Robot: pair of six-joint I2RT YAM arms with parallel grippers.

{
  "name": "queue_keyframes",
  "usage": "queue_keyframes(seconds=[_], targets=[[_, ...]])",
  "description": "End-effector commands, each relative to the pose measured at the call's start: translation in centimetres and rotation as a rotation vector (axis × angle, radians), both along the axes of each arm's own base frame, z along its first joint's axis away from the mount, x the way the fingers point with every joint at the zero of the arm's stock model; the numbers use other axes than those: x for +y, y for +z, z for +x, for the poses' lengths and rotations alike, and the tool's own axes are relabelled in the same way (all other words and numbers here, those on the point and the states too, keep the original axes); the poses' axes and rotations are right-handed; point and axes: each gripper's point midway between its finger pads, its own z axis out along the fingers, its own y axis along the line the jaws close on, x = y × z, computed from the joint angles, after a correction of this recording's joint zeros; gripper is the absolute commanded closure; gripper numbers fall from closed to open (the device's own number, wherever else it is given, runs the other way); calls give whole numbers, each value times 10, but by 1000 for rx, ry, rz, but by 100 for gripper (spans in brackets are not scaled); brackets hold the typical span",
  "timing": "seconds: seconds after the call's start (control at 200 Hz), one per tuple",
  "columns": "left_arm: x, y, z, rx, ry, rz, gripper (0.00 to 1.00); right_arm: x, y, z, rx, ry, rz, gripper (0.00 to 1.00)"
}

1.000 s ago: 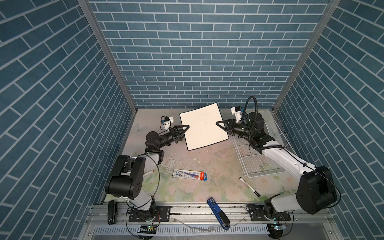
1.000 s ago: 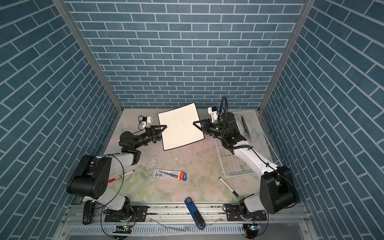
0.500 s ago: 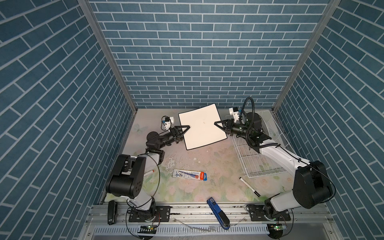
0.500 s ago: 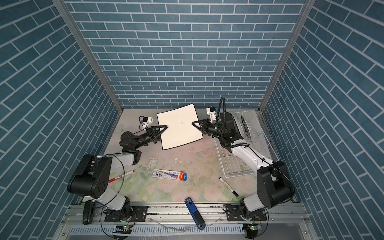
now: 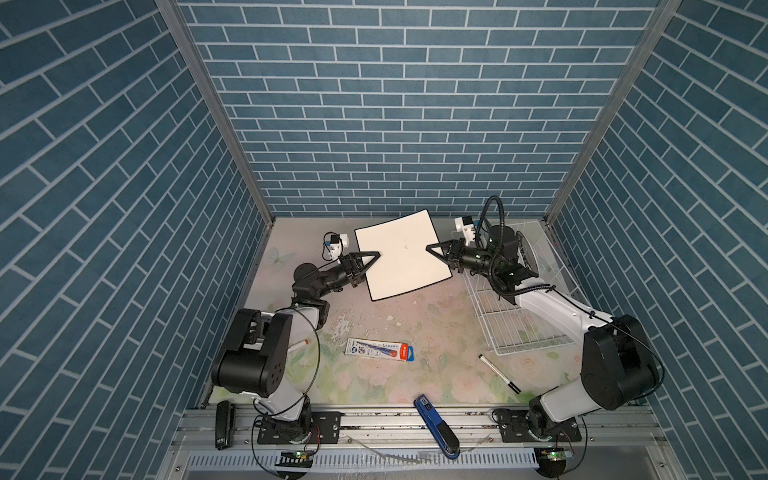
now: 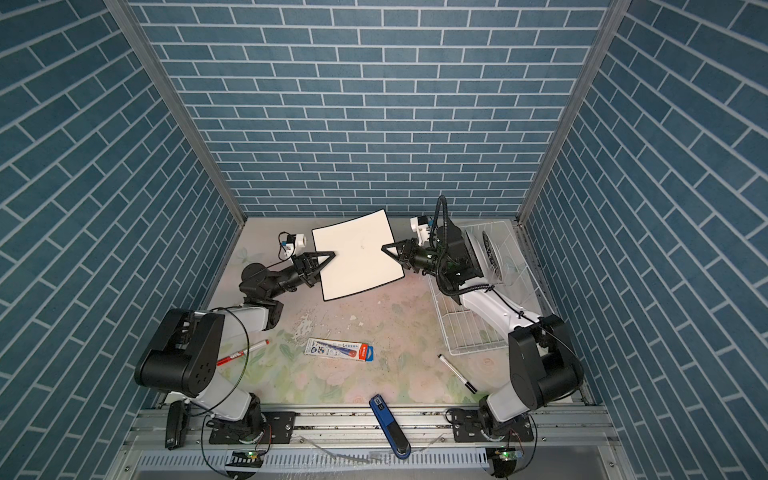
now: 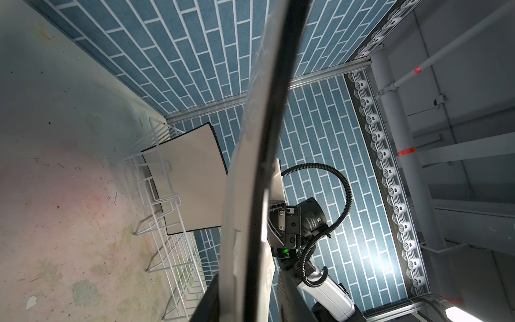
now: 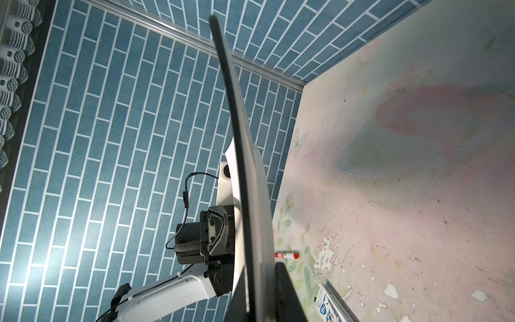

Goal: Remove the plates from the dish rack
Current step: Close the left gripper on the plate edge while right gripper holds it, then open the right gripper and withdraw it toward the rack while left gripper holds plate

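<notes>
The white wire dish rack stands on the right of the tabletop, with a round dark-rimmed plate upright at its far end. One square white plate is clear of the rack, held in the air above the tabletop's far middle. The right end effector is clenched on its right edge; the left end effector straddles its left edge, though whether it presses cannot be told.

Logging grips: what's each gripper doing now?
Left gripper: jaws straddle the edge of the square white plate; grip cannot be told.
Right gripper: closed on the same plate.
</notes>
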Motion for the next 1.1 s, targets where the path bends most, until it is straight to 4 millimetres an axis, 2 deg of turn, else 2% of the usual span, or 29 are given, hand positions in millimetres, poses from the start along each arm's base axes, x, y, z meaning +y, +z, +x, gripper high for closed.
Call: queue_keyframes(seconds=[0.0, 0.2, 0.265, 0.395, 0.475, 0.615, 0.69, 0.935, 1.095], targets=[[-3, 5, -5, -48, -19, 4, 71, 6, 74, -10, -164, 60, 147, 100], [-3, 3, -2, -36, -16, 5, 97, 6, 72, -9, -154, 62, 146, 100], [-3, 1, -2, -28, -20, 7, 100, 7, 72, -8, -153, 66, 150, 100], [-3, 3, -3, -30, -27, 4, 100, 8, 73, -7, -148, 75, 160, 61], [-4, 8, -5, -46, -34, 4, 100, 7, 73, -6, -145, 68, 158, 43], [-2, 16, -8, -67, -30, 5, 100, 4, 73, -6, -141, 53, 149, 21], [2, 21, -8, -78, -8, 4, 100, 1, 70, -5, -137, 32, 118, 13], [9, 16, -10, -73, 77, 127, 100, -17, 68, -4, -146, -61, 10, 1], [15, 13, -15, -80, 130, 244, 100, -40, 75, 2, -150, -116, 10, 1]])
